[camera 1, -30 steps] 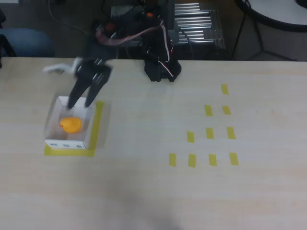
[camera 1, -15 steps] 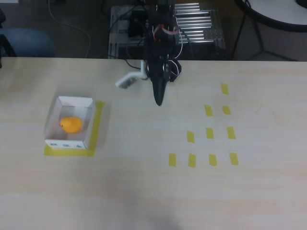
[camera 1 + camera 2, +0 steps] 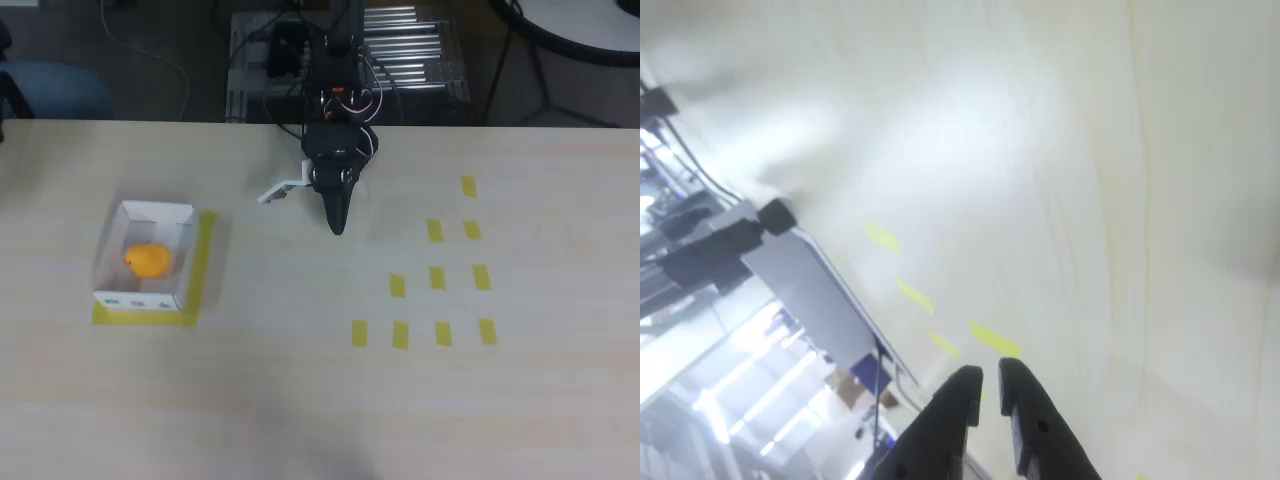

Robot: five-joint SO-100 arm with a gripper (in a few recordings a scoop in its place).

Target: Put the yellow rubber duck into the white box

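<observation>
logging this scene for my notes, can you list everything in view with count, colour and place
duck: one, orange-yellow, inside the box
box: one, white, left side of the table in the overhead view
tape frame: one, yellow, under the box
tape strips: ten, yellow, on the table's right half
table: one, pale wood
metal rack: one, grey, behind the table
arm: one, black, back centre
pincer: one, black, shut, empty, above bare table

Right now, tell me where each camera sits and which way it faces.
Overhead view: fixed above the table, looking down; shows the arm and gripper at the far edge, and the yellow rubber duck inside the white box.
Wrist view: rides on the arm, looking along the gripper across the tabletop; fingertips nearly together.
Shared: the gripper, table and yellow tape strips.
</observation>
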